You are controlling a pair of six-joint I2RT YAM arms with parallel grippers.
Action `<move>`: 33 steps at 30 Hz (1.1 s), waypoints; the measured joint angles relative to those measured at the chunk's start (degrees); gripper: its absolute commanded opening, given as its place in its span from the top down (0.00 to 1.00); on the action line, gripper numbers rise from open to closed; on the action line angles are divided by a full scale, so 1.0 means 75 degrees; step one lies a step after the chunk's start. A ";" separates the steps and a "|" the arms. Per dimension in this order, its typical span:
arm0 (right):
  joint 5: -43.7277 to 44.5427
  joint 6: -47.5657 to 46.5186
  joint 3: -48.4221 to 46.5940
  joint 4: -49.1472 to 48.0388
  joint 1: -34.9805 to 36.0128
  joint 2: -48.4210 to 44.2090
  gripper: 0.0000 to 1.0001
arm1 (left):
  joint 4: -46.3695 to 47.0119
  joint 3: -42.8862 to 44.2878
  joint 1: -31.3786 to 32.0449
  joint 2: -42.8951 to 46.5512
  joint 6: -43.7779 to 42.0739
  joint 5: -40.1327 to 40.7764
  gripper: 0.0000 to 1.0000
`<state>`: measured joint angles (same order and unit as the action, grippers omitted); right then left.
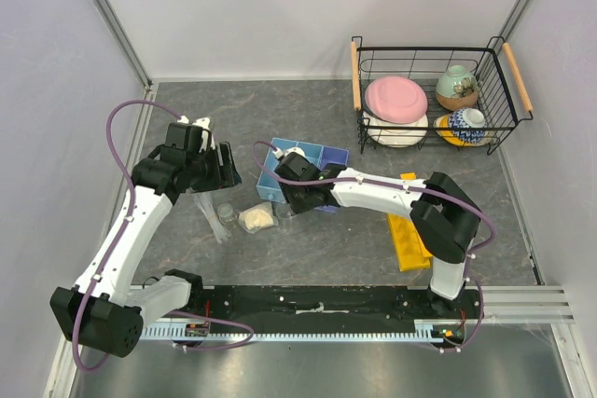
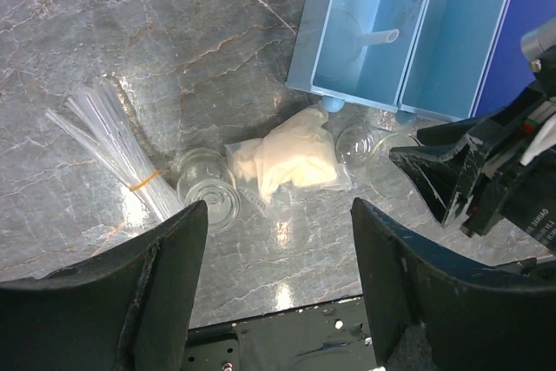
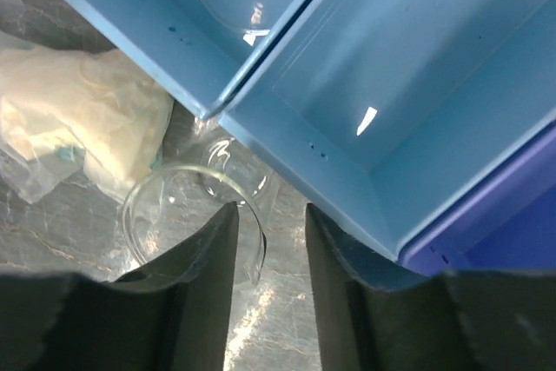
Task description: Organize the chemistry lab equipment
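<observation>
A small clear beaker stands upright beside the blue tray. My right gripper straddles the beaker's rim wall, which sits against the left finger. A gap still shows on the other side, so the jaws stand open. Cream lump rests left of it, then a second clear beaker and banded test tubes. A funnel lies in a tray compartment. My left gripper hovers open above the bare table near the lump. The yellow rack lies under the right arm.
A black wire basket with a pink plate and ceramic bowls stands at the back right. The right gripper's black body reaches in at the right of the left wrist view. White walls close in the table's left, back and right sides.
</observation>
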<state>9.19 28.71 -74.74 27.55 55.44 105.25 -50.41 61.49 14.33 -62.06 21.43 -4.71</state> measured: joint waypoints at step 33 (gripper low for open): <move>0.0560 0.0009 -0.0868 0.1929 -0.0472 -0.2273 1.00 | 0.0370 -0.0571 0.0000 0.0367 0.0015 -0.0679 0.26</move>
<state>13.39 28.77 -81.25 42.02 51.90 88.20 -47.64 57.21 14.33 -59.31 21.54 -9.80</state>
